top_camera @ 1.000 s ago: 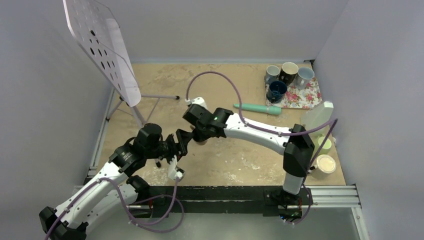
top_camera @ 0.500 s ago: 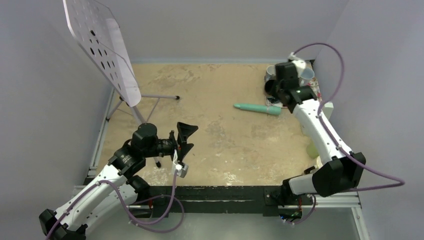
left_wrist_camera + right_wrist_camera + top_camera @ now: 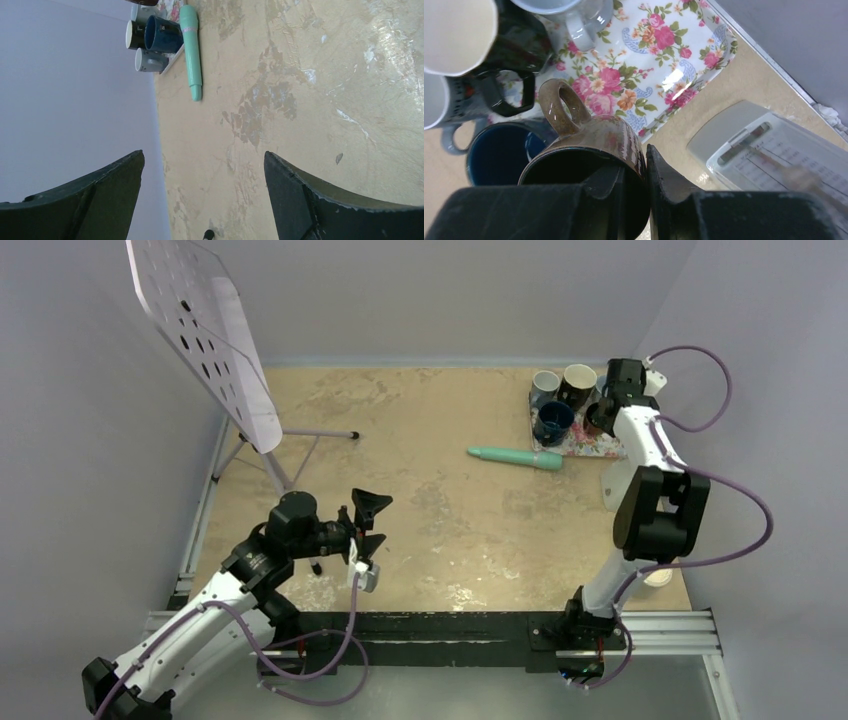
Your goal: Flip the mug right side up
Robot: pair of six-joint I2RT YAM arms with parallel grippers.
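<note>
The brown glazed mug [image 3: 594, 135] hangs in my right gripper [image 3: 644, 155], which is shut on its rim with one finger inside and one outside. Its mouth faces the wrist camera and its handle points away, over the floral tray [image 3: 664, 65]. In the top view the right gripper [image 3: 600, 418] is at the back right above the tray [image 3: 612, 438], and the mug is mostly hidden by the arm. My left gripper [image 3: 368, 520] is open and empty over the front left of the table; the left wrist view [image 3: 202, 160] shows only bare table between its fingers.
Standing on the tray are a blue mug [image 3: 553, 422], a black mug with a white inside [image 3: 578, 383] and a grey mug [image 3: 545, 387]. A teal cylinder [image 3: 515, 456] lies beside the tray. A white box [image 3: 774, 145] stands right of it. A perforated panel on a stand [image 3: 205, 330] is back left.
My right arm has swung from the middle of the table to the back right tray with the brown mug. My left gripper has stayed at the front left, open.
</note>
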